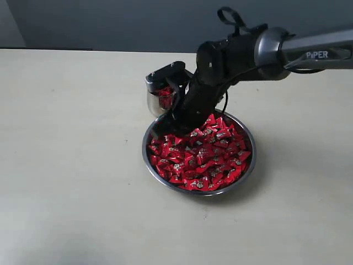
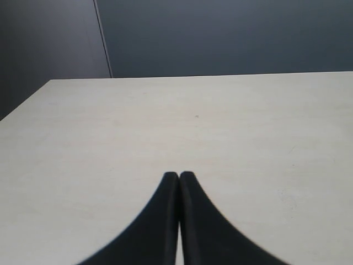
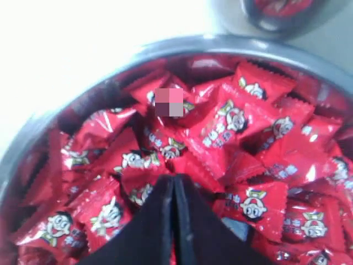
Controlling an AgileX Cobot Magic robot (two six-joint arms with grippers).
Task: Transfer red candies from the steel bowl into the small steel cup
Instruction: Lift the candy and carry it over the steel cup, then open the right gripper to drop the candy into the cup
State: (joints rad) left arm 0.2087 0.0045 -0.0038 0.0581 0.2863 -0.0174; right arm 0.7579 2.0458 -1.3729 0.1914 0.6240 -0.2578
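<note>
The steel bowl (image 1: 205,192) sits mid-table, heaped with red candies (image 1: 201,157). My right gripper (image 1: 168,126) reaches down onto the bowl's far-left part, at the pile. In the right wrist view its fingers (image 3: 174,178) are pressed together just above the red candies (image 3: 220,127), and no candy shows between them. The bowl's rim (image 3: 182,44) curves around the pile. The small steel cup (image 1: 153,102) stands just behind the bowl, with a few red candies inside it, and its base (image 3: 281,16) shows past the rim. My left gripper (image 2: 179,175) is shut over bare table.
The pale tabletop (image 1: 71,165) spreads wide around the bowl and cup. A dark wall (image 1: 110,22) runs behind the table's far edge. The right arm (image 1: 309,52) stretches in from the right above the table.
</note>
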